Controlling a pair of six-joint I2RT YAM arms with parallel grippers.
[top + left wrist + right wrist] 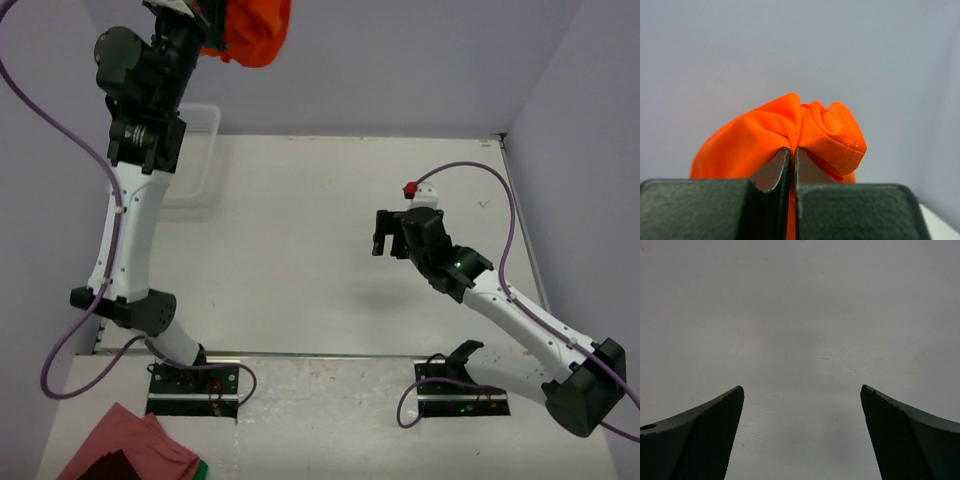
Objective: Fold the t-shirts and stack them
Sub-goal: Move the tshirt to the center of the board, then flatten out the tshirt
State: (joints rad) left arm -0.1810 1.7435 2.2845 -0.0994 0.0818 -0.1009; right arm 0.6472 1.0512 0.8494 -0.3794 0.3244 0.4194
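A bright orange-red t-shirt (256, 30) hangs bunched at the top edge of the top view, high above the table's back left. My left gripper (215, 25) is shut on it; the left wrist view shows the fabric (790, 132) pinched between the closed fingers (775, 175). Most of the shirt is cut off by the frame. My right gripper (387, 238) is open and empty, hovering over the bare table right of centre; its fingertips (735, 400) stand wide apart in the right wrist view.
A clear plastic bin (195, 160) sits at the back left under the left arm. A red-capped white part just behind the right gripper belongs to the arm itself. A dull red cloth (130, 445) lies at the near left, off the table. Walls bound the back and right.
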